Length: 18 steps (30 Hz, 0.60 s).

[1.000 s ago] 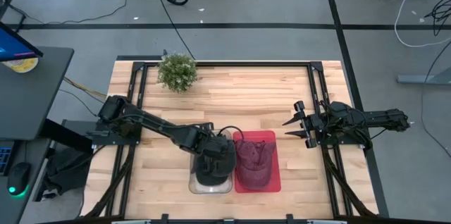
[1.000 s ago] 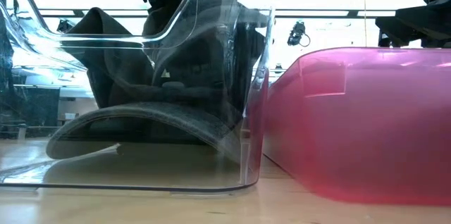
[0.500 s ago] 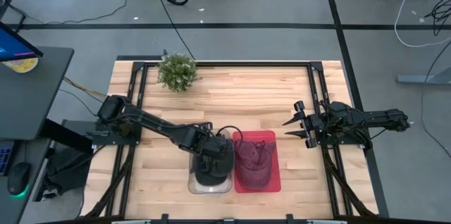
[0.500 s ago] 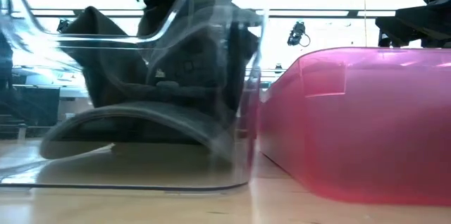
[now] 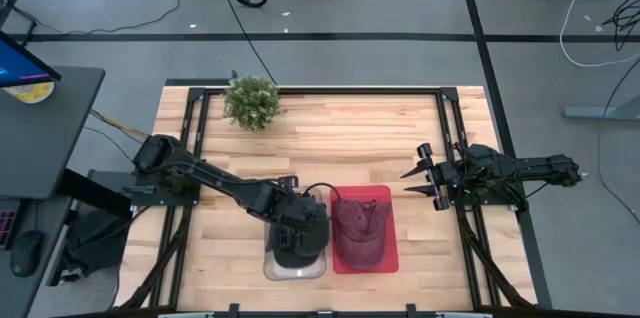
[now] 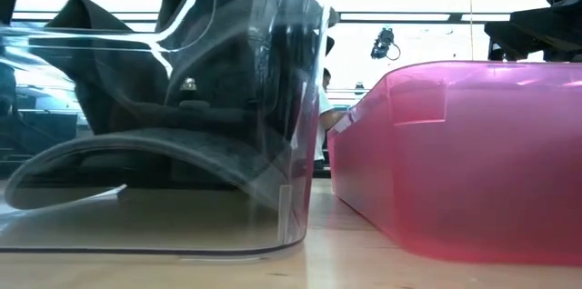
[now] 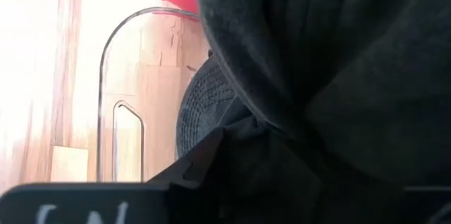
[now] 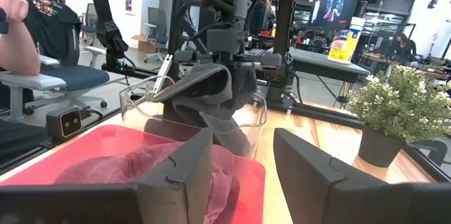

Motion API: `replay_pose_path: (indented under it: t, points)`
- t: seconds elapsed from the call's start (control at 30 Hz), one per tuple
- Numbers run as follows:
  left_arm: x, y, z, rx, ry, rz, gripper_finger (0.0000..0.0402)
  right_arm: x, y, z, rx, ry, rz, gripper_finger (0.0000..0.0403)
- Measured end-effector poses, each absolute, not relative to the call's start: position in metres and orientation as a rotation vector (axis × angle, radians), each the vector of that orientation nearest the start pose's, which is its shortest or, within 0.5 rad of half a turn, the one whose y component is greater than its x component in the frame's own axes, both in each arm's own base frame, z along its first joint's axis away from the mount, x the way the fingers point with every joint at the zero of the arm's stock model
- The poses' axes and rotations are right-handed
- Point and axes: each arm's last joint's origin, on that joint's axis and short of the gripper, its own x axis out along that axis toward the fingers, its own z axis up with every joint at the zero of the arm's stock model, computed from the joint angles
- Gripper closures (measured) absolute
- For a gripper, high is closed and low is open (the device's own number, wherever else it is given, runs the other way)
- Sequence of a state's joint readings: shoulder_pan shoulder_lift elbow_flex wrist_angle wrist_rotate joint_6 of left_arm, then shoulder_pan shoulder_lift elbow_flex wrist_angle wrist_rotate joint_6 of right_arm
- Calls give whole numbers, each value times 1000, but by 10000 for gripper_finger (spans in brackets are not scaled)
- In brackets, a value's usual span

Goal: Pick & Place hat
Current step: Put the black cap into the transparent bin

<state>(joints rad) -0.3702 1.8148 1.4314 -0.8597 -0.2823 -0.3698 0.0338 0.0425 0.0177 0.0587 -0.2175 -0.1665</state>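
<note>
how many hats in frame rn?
2. A dark hat sits in the clear bin, under the left gripper. A maroon hat lies in the red bin beside it. More could be hidden underneath them.

Open tabletop (image 5: 330,148) between potted plant (image 5: 251,101) and bins (image 5: 362,258).

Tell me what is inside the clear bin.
The clear bin holds a dark hat, with the left gripper reaching down onto it. The gripper's fingertips and the hat's crown are covered from above.
</note>
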Motion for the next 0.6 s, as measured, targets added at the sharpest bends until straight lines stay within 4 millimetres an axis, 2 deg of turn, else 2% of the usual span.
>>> replay_pose_path:
  t: [0.23,0.37,0.6]
  points:
    - [328,-120,265,39,1082,139,282,98,10,172,-169,-55,248,246]
    - [319,-121,281,84,993,205,286,98,10,172,-169,-55,248,246]
    - [309,-133,302,147,809,293,286,98,10,172,-169,-55,248,246]
